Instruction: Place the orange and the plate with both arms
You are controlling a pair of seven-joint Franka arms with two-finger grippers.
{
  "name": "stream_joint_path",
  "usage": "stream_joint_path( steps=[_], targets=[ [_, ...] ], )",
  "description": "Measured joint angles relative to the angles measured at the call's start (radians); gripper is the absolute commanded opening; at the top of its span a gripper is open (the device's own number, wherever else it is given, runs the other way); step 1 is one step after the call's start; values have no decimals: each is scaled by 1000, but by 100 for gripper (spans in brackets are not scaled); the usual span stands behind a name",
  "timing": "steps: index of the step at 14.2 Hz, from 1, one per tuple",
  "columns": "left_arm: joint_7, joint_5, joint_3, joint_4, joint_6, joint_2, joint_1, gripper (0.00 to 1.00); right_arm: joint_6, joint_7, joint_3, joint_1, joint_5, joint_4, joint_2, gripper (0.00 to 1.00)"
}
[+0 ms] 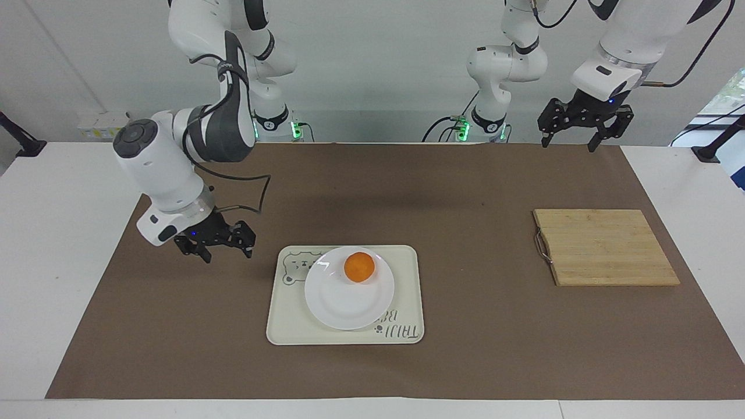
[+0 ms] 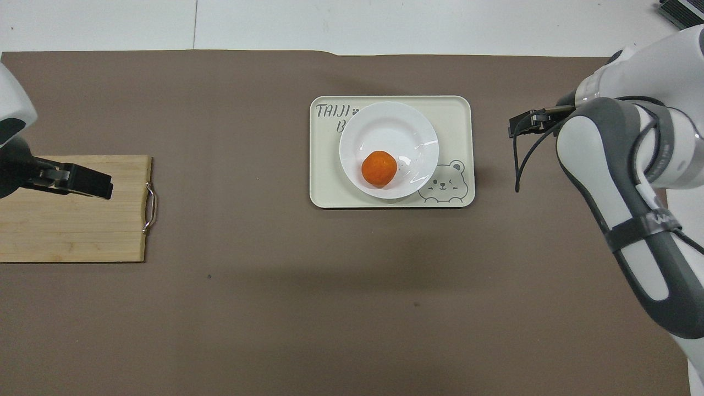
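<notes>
One orange (image 1: 359,267) – round, bright | plate (image 1: 343,305) – glossy white | both grippers agape, empty

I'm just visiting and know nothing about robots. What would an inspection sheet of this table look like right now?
Surface: brown mat on a white table.
Job's things: orange on the white plate; plate on the cream bear tray.
Clutter: wooden cutting board, bare, toward the left arm's end.
Grippers: right tool open, empty, raised over the mat beside the tray; left tool open, empty, waiting over the cutting board.
Cables: black cable looped at the right wrist; more at the arm bases.
Surroundings: white wall; window at the far right of the facing view.
</notes>
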Motion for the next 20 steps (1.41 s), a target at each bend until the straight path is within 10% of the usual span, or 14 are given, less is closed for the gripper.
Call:
stream_joint_path(
  steps=[20],
  targets=[
    [0,0,4,1,0,-1,0,100,-379,91,-15,-115,-112,-3,-326,100]
  ],
)
